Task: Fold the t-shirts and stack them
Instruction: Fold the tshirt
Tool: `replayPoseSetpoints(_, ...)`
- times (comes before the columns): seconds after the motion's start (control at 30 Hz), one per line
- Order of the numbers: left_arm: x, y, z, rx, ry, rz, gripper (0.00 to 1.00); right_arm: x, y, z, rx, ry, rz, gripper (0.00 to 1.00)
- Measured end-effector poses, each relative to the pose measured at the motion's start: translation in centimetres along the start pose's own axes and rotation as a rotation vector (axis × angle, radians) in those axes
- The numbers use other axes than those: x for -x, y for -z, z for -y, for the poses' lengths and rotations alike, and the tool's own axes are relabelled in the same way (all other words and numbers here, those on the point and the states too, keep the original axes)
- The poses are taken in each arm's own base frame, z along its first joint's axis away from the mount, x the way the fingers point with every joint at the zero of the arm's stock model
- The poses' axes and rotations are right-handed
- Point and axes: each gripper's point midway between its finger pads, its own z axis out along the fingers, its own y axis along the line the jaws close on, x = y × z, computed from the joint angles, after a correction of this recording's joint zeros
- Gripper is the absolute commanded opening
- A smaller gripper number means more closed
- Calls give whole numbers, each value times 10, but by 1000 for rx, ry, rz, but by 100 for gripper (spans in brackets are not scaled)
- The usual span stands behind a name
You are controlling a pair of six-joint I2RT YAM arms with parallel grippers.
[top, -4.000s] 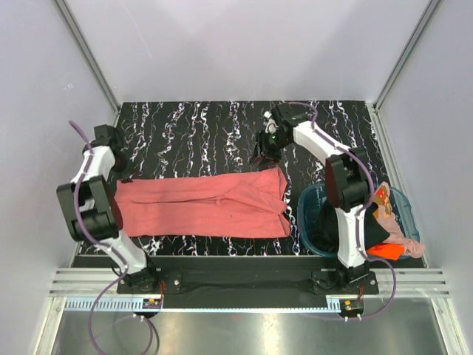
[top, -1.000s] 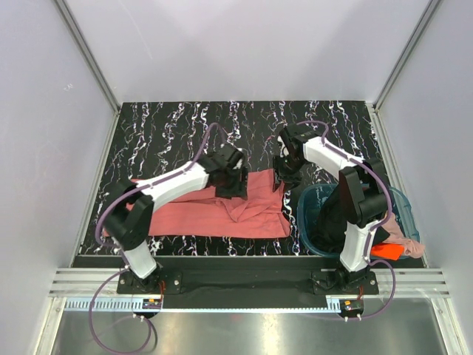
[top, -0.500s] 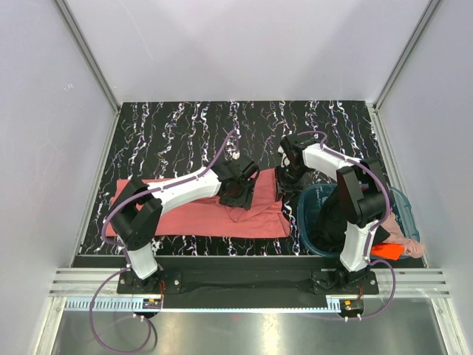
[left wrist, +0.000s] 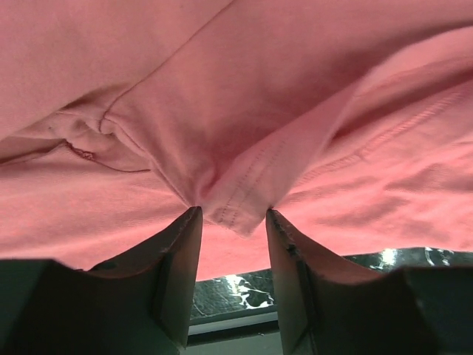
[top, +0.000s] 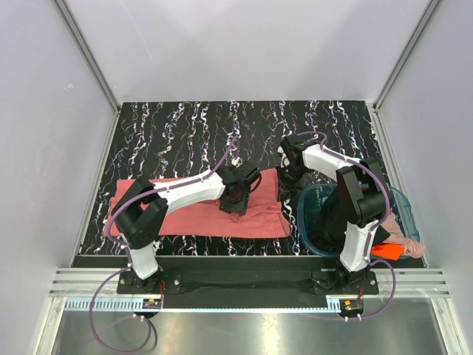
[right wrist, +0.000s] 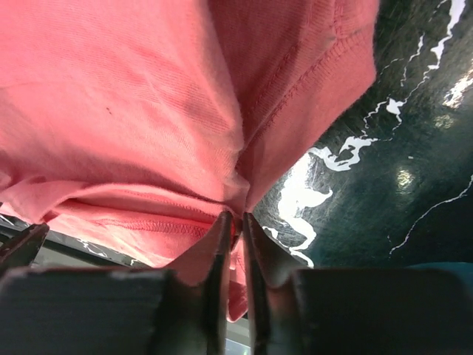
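Observation:
The salmon-red t-shirt (top: 177,214) lies lengthwise across the front of the table, folded into a long band. My left gripper (top: 235,201) is down on its right part. In the left wrist view its jaws (left wrist: 233,213) stand partly open astride a raised fold and hem of the shirt (left wrist: 222,111), which touches both fingertips. My right gripper (top: 283,180) is at the middle of the shirt's right edge. In the right wrist view its jaws (right wrist: 238,217) are nearly together, pinching a thin edge of the shirt (right wrist: 133,96).
The round teal basket (top: 304,214) stands at the front right, behind my right arm. It holds a black shirt (top: 332,222), an orange one (top: 384,251) and a pale pink one (top: 405,233). Black marbled tabletop (top: 185,133) shows behind the shirt.
My left arm has swung from the shirt's left end to its right part. The left gripper's jaws have widened, and the right one has shut on the shirt's right edge.

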Motion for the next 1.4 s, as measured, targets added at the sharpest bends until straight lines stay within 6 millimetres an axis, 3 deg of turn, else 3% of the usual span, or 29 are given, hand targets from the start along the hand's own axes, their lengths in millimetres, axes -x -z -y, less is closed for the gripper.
replayPoseSetpoints(0.23,-5,-7,-6,44,-3,-19,29,-1,-2,0,7,1,-2,0)
replayPoseSetpoints(0.27,-6,-8,-7,49,-3,-20,24,-1,-2,-1,10,1,-1,0)
replayPoseSetpoints(0.43,-7,-7,-13,77,-6,-19,18,-6,1,-3,27,1,-2,0)
replayPoseSetpoints(0.6,-10,-6,-17,97,-12,-29,10,-17,23,-9,53,3,22,0)
replayPoseSetpoints(0.8,-10,-1,-20,102,-13,-26,9,-33,42,-15,90,3,36,0)
replayPoseSetpoints(1.17,-12,8,-31,142,-20,-21,11,-86,18,-23,72,35,-97,0)
replayPoseSetpoints(1.3,-16,8,-35,156,-23,-27,12,-91,16,-26,77,35,-108,1)
replayPoseSetpoints(1.4,-21,6,-39,165,-29,-37,23,-92,15,-25,76,30,-109,7)
